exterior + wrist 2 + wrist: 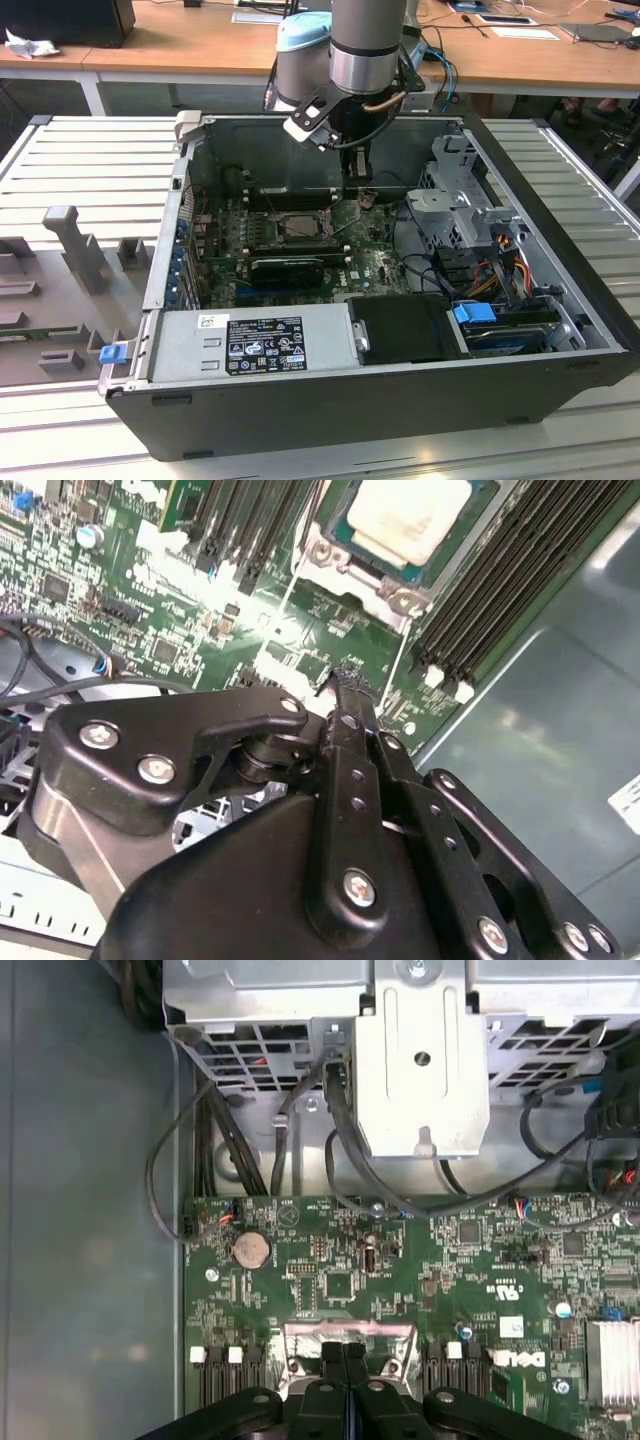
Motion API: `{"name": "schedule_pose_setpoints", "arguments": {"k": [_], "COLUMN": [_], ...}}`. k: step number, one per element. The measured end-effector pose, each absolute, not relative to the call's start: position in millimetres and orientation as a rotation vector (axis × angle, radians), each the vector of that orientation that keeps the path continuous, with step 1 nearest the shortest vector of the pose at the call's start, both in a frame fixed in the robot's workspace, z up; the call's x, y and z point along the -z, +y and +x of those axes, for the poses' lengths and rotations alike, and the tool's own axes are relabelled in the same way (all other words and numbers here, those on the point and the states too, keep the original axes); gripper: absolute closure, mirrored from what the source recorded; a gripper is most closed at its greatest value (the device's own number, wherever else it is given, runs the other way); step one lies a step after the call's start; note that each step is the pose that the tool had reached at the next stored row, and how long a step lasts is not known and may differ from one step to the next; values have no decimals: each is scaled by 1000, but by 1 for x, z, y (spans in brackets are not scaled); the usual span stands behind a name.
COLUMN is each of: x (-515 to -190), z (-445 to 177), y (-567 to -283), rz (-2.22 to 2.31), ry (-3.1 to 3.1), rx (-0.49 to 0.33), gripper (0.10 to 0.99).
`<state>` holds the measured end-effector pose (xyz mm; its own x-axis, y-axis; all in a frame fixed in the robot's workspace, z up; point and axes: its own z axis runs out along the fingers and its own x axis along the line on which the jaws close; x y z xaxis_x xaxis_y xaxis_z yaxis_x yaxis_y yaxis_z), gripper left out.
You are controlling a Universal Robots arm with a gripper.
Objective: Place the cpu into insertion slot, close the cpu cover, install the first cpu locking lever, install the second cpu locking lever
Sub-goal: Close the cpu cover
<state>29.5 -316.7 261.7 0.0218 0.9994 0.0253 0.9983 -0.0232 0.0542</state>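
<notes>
Two black fingers of the gripper [343, 1348] pinched together on nothing, upper-centre in the exterior view, tips low over green circuit board [400, 1280] beside pale silvery-beige square cpu [410, 515], probably to serve as one prod.

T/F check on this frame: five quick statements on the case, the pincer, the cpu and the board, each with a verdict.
1. The case lies open, insides showing. True.
2. The pincer hangs outside the case. False: it is inside, above the green board.
3. The cpu lies in the insertion slot. True.
4. The pincer grips the cpu. False: it is shut, finger against finger, and the cpu lies apart from it in the slot.
5. A round coin cell sits on the green board. True.
</notes>
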Motion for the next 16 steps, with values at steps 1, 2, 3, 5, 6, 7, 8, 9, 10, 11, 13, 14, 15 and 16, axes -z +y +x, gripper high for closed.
{"name": "schedule_pose_setpoints", "arguments": {"k": [1,2,3,5,6,7,8,9,10,11,13,14,15,16], "x": [-261,-261,-261,-261,-261,-261,-260,-260,-260,-260,-260,-260,-259,-259], "z": [31,31,32,33,33,34,34,35,35,36,40,43,45,49], "y": [-317,-317,-317,-317,-317,-317,-317,-317,-317,-317,-317,-317,-317,-317], "rz": [2230,2230,2230,2230,2230,2230,2230,2230,2230,2230,2230,2230,2230,2230], "ry": [2181,2181,2181,2181,2181,2181,2181,2181,2181,2181,2181,2181,2181,2181], "rx": [-87,-87,-87,-88,-87,-87,-87,-87,-87,-87,-88,-87,-87,-87], "gripper": [980,980,980,980,980,980,980,980,980,980,980,980,980,980]}}
